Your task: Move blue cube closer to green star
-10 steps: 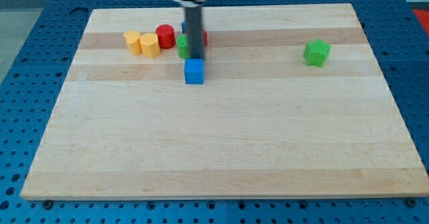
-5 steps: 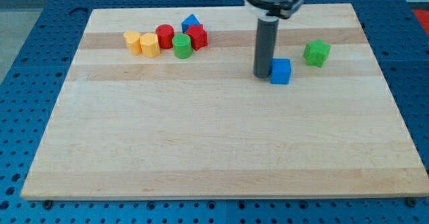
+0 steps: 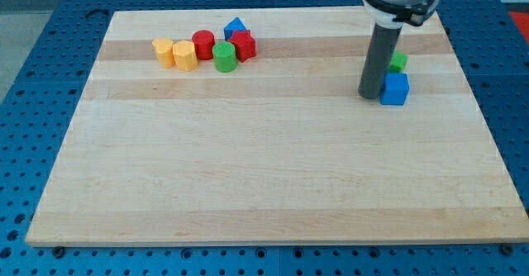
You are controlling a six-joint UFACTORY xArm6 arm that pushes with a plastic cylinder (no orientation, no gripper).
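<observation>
The blue cube sits near the view's right on the wooden board. The green star is just above it, touching or nearly touching, and partly hidden behind the rod. My tip rests on the board right against the blue cube's left side.
A cluster of blocks lies at the view's top left: two yellow blocks, a red cylinder, a green cylinder, a red block and a blue block.
My tip has swept from the cluster toward the view's right, pushing the blue cube along until it sits just below the green star.
</observation>
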